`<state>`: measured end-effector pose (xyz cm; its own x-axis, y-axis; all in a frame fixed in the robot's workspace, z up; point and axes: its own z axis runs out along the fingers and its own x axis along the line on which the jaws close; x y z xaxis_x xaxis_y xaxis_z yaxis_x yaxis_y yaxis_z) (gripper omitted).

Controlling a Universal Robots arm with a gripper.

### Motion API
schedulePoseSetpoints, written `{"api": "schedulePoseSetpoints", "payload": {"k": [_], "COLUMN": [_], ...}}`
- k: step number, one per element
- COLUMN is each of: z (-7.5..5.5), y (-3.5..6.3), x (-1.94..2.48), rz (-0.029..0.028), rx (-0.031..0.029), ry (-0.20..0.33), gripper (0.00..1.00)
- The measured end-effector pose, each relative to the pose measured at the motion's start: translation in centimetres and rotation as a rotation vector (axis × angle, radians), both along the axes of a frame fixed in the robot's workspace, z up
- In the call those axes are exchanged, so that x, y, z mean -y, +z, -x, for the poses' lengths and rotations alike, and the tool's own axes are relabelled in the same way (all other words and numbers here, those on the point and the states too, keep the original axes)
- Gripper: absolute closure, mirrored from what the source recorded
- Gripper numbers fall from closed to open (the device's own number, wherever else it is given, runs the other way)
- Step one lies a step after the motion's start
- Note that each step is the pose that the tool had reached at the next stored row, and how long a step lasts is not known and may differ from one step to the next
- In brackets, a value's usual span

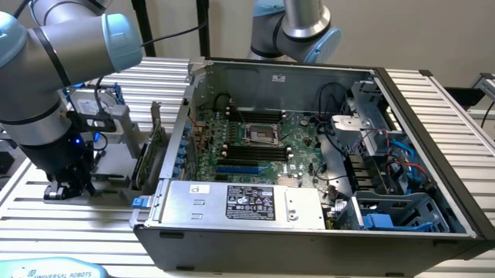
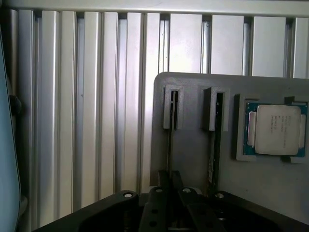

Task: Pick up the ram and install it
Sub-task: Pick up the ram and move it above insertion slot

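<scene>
The gripper (image 1: pixel 66 188) hangs low over a grey parts holder (image 1: pixel 116 165) on the slatted bench (image 1: pixel 77 231), at nine o'clock from the open computer case (image 1: pixel 232 243). The ram (image 2: pixel 170 130) stands on edge in a holder slot, probably so its flat faces can be pinched, its end at the gripper. A second stick (image 2: pixel 218 135) and a processor (image 2: pixel 274 129) sit beside it. The jaws are clenched.
</scene>
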<state>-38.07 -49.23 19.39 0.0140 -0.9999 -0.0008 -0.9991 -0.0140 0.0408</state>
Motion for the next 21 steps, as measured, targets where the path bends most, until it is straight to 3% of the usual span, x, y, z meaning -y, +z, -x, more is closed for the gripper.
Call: {"api": "schedulePoseSetpoints", "payload": {"k": [12,21], "z": [0.0,0.0], "y": [0.48,2.39], "x": [0.01,0.01], "rz": [-0.0010,-0.0012], "rx": [0.0001,0.0001], "ry": [0.000,0.000], "gripper": [0.86,0.86]}}
